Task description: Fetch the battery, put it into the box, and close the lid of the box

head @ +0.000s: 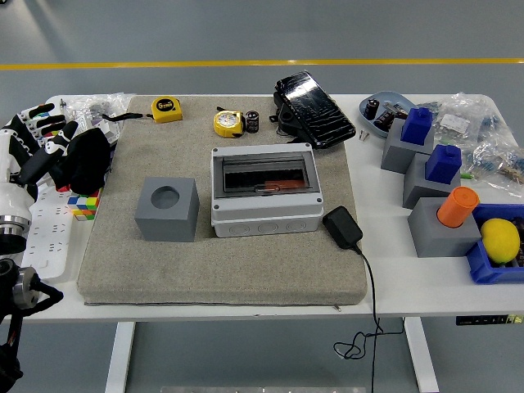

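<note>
Left hand (37,139) at the far left edge of the worktop (385,270), fingers loosely spread, holding nothing; right hand not in view.

Small black battery (252,121) standing upright on the grey mat (221,262), just beside the round yellow tape measure (228,123), behind the grey box (264,190). Clear lid (264,176) of the box lying down flat, apparently shut.

Possible troubles:
- Long reach from the left edge to the battery; easy to knock it over with a fingertip and send it rolling.
- Easy to touch the tape measure, so close to the battery.
- No way in for the battery with the lid down; need to lift it first.
- Risk of brushing the grey block with a round hole (167,208) on the way across.

Counted: one battery on the mat, one box, two yellow tape measures (the second one (167,108) further left), one black charger (343,227) with cable, one black pouch (313,109), one yellow lemon-like fruit (500,240) in a blue tray. More small dark cylinders in the dish (385,110) at the right, too small to count.
</note>
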